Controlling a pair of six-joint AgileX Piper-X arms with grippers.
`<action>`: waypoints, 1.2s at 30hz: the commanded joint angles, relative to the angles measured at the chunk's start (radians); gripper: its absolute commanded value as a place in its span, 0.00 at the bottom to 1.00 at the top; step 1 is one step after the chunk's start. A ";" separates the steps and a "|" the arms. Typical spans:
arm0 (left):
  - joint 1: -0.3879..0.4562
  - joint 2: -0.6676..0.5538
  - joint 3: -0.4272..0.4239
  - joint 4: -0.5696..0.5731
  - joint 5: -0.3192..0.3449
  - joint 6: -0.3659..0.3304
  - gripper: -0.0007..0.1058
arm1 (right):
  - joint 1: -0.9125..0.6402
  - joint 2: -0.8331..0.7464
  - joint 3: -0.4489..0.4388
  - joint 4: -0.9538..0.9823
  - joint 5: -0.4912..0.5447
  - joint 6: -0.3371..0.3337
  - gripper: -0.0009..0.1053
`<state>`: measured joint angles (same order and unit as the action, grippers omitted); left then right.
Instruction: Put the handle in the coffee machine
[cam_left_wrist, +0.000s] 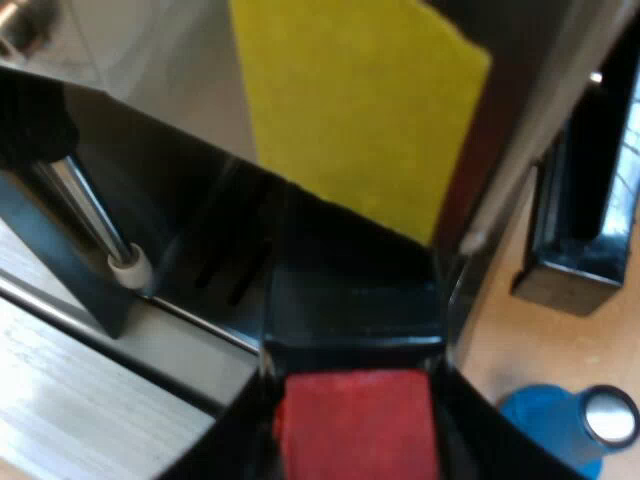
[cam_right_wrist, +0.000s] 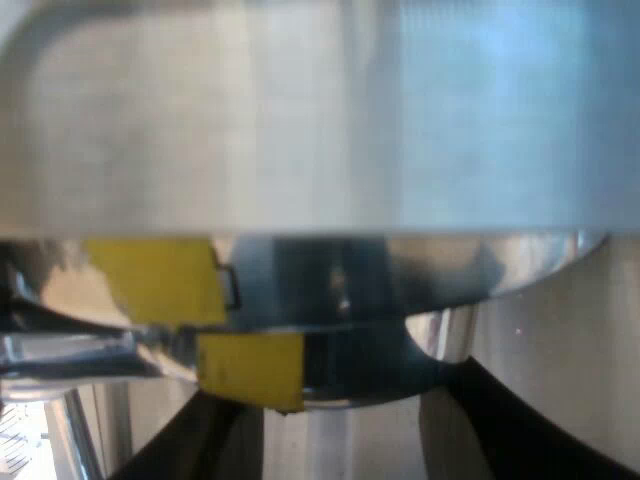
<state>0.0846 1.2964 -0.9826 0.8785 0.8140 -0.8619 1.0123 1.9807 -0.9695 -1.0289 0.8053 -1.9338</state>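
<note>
Your left gripper is clamped on the handle, fingers shut against either side of the red end. Gripping that far out probably gives leverage for twisting. The dark shaft runs away from the claw, over the slotted drip tray and in under the espresso machine. Its metal end is hidden, so you cannot tell whether it is seated or locked. Judge the insertion under way, not confirmed. A yellow sticker sits on the steel front just beyond the handle. The steam wand hangs close beside the tray, so watch it on any swing. Your right gripper hovers hard up against the machine's steel panel, fingers spread and holding nothing, likely placed to steady the body. Yellow patches show there too, some perhaps reflections in the curved bright metal. The surface is a pale wooden table. A blue tamper lies on it near the claw, and a black box stands farther off beside the machine.
</note>
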 joint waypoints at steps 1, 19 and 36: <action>0.000 -0.039 -0.050 -0.135 0.261 -0.039 0.52 | 0.004 -0.024 -0.024 -0.126 -0.017 -0.015 0.37; 0.073 -0.079 -0.050 -0.113 0.256 -0.039 0.64 | 0.004 -0.024 -0.024 -0.194 0.006 -0.015 0.37; 0.175 -0.137 -0.076 0.021 0.194 -0.028 0.59 | 0.004 -0.024 -0.024 -0.194 0.006 -0.020 0.37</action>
<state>0.2588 1.1671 -1.0423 0.8819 1.0233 -0.8920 1.0181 1.9942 -0.9667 -1.1099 0.8151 -1.9523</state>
